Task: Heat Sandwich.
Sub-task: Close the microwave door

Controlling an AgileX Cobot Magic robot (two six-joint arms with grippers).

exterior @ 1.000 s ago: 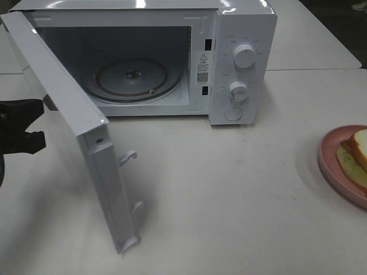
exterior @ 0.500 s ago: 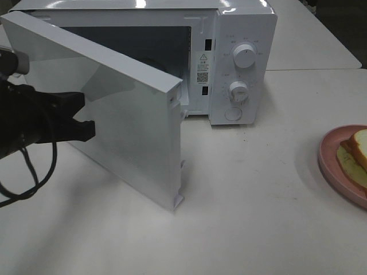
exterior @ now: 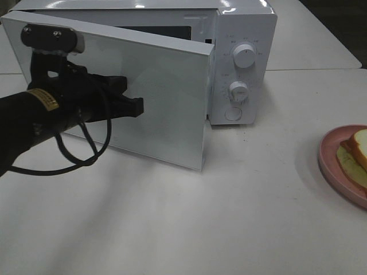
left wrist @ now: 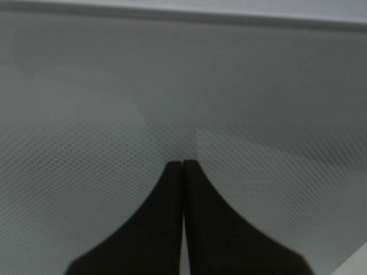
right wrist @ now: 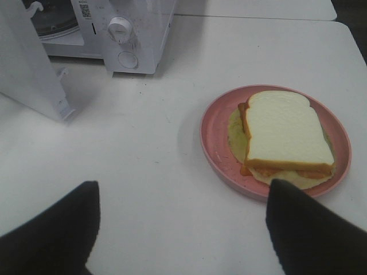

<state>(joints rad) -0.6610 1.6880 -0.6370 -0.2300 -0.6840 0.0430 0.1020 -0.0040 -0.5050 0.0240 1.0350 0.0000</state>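
Note:
The sandwich (exterior: 359, 150) lies on a pink plate (exterior: 329, 160) at the table's right edge; only part of it shows here. In the right wrist view the sandwich (right wrist: 287, 132) shows whole on the plate (right wrist: 215, 143). The white microwave (exterior: 243, 57) stands at the back. Its door (exterior: 166, 97) is ajar, swung most of the way toward the body. My left gripper (exterior: 137, 106) is shut and its tips press on the door's outer face, as the left wrist view (left wrist: 182, 166) shows. My right gripper (right wrist: 183, 200) is open and empty, short of the plate.
The microwave has two knobs (exterior: 245, 55) and a round button on its right panel. A second white table (exterior: 309, 40) stands behind at the right. A black cable (exterior: 74, 157) loops under my left arm.
The door has swung from wide open to nearly shut. My left gripper has moved right, pushing on the door's outer face. The plate and sandwich have not moved.

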